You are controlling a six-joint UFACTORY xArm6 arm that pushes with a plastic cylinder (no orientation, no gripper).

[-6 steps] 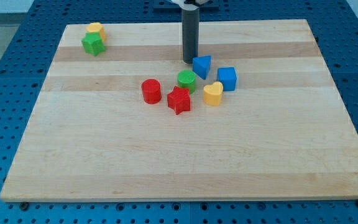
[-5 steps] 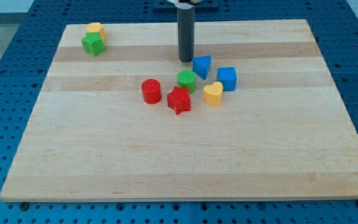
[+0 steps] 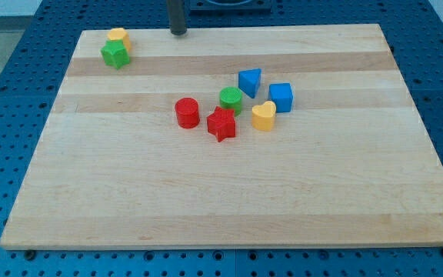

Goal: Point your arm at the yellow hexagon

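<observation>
now, my tip (image 3: 178,33) sits at the board's (image 3: 206,192) top edge, about 11 o'clock from the board's centre, with the dark rod running up out of the view's top. no jaws on this rig, only the straight rod, so there is nothing spread or pinched to report.

yellow hexagon (image 3: 118,36) lies in the top-left corner, at roughly 9 o'clock from my tip and apart from it, with bare wood between. green block (image 3: 115,54), star-like in outline, touches the hexagon at its 6 o'clock.

central cluster, well apart from my tip, around 5 o'clock of it:
- blue triangular block (image 3: 249,81) at the cluster's top.
- blue cube (image 3: 281,97) at 4 o'clock of the triangle, near but not touching.
- green cylinder (image 3: 231,100) at 7 o'clock of the triangle, just beside it.
- yellow heart-shaped block (image 3: 264,115) at 7 o'clock of the cube, touching or nearly so; cannot tell which.
- red star (image 3: 221,124) at 6 o'clock of the green cylinder, touching it.
- red cylinder (image 3: 187,112) at 10 o'clock of the star, just beside it.

blue perforated table (image 3: 6,92) surrounds the board.
</observation>
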